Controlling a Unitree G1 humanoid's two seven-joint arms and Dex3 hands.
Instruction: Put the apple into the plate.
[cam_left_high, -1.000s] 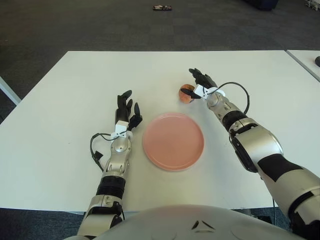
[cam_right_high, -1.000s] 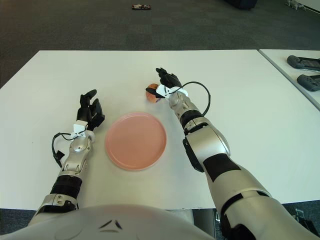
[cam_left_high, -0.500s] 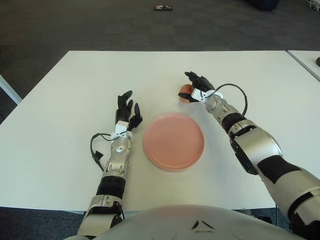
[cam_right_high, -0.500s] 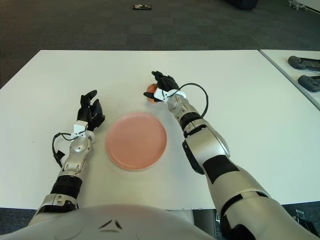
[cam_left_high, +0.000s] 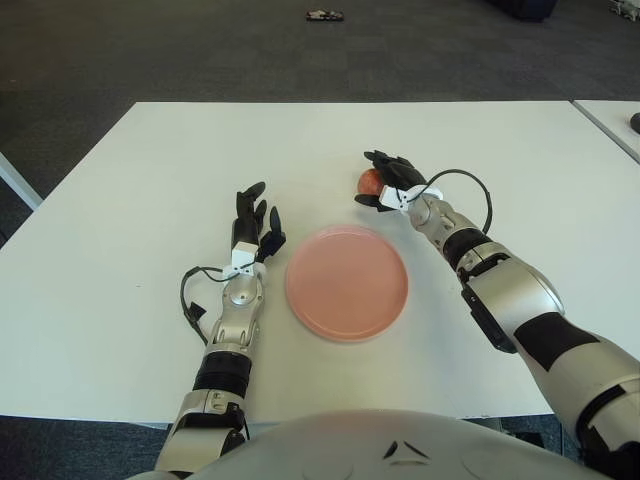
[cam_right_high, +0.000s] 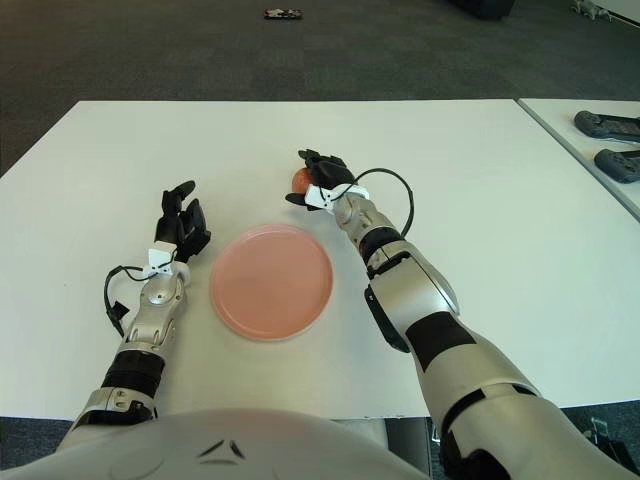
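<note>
- One apple (cam_left_high: 370, 181) on the table (cam_left_high: 120, 200), just beyond the plate (cam_left_high: 346, 281) toward its far right edge; not yet in the plate.
- Right hand (cam_left_high: 392, 180) now open around the apple: dark fingers (cam_left_high: 383, 160) reach over the top and a thumb sits under the plate-side of it. A second ago the same fingers stood spread behind the apple, and the grasp has not closed yet.
- Apple shows in about the same place as a second ago.
- Left hand (cam_left_high: 250, 232) left of the plate, fingers straight and loose, holding nothing; no change across the frames.
- Plate bare, same spot as before.
- Meaning for task: reach phase looks done but the grip is still to be closed. Remaining, by my judgement: close the hand, lift, carry the short way toward the robot over the plate rim, let go.
- Risk: round apple in a three-finger hold could roll out if the grip is shallow.
</note>
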